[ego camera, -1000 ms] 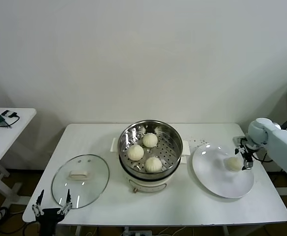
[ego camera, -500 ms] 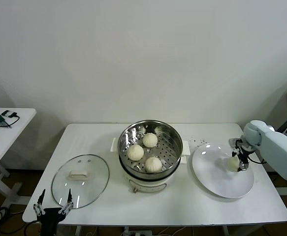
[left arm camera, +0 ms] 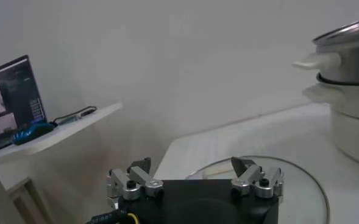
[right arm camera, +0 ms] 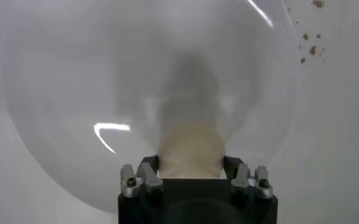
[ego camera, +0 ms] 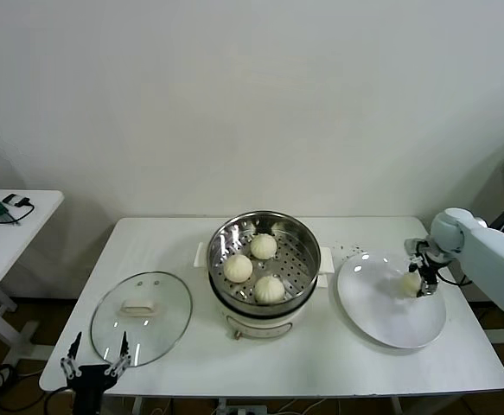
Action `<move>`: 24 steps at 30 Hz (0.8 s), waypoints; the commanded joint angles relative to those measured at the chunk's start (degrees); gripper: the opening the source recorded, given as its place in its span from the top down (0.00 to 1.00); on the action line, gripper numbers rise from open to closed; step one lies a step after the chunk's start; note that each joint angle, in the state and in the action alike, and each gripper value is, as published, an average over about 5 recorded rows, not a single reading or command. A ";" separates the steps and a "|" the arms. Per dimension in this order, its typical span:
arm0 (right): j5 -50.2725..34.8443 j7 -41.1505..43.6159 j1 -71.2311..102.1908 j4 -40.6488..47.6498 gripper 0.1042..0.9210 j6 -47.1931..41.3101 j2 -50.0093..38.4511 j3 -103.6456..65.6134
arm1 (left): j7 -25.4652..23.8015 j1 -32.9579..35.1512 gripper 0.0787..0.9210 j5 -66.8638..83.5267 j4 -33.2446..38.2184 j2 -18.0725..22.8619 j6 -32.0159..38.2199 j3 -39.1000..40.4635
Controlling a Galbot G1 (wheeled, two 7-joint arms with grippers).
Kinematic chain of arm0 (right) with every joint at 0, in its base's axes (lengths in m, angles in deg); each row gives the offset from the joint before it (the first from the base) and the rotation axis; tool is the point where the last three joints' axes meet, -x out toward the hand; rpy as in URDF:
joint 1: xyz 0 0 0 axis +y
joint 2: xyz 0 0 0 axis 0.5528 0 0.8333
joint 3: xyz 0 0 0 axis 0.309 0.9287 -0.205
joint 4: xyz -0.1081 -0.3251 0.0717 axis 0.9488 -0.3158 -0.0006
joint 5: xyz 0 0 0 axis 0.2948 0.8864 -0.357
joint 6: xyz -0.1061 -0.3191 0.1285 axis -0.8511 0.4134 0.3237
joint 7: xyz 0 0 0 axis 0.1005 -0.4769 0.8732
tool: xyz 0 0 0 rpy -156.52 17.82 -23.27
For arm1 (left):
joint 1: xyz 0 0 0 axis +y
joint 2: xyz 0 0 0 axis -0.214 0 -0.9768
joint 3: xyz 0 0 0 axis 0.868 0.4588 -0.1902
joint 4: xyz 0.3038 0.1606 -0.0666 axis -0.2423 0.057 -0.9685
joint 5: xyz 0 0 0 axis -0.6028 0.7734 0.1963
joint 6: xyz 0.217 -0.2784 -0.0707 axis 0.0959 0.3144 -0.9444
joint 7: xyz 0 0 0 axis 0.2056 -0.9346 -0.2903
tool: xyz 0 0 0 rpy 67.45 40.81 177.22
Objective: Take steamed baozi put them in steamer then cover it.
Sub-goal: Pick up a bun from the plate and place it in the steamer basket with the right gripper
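My right tool [ego camera: 419, 283] pinches the last baozi [ego camera: 410, 282] above the plate [ego camera: 381, 322] near the surface's right edge. Squeezed soft dough could slip before reaching the steamer [ego camera: 296, 259]. My left tool [ego camera: 93, 363] waits spread.

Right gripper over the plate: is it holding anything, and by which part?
Yes: the right gripper grips the last baozi by its sides, over the white plate.

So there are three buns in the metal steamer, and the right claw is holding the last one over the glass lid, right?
Not quite. The three buns do sit in the steamer, but the right claw holds the last bun over the white plate, as the head view shows. The glass lid lies far off, near the left claw.
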 commanded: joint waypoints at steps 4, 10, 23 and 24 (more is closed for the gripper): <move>-31.69 -1.30 -34.19 -13.40 0.29 -7.28 -0.87 30.04 | -0.36 0.77 0.12 0.00 1.17 -0.08 0.09 0.76; -47.13 -3.36 -49.73 -19.98 0.29 -10.27 5.14 42.87 | -0.52 1.01 0.12 0.04 2.25 -0.34 0.39 1.62; -64.01 -13.12 -57.38 -30.85 0.29 -17.44 15.62 55.61 | -0.85 1.77 0.12 -0.67 4.54 -0.44 1.05 3.36; -64.34 -14.02 -56.79 -31.14 0.29 -17.99 16.36 56.16 | -0.84 1.88 0.12 -0.84 4.67 -0.45 1.12 3.41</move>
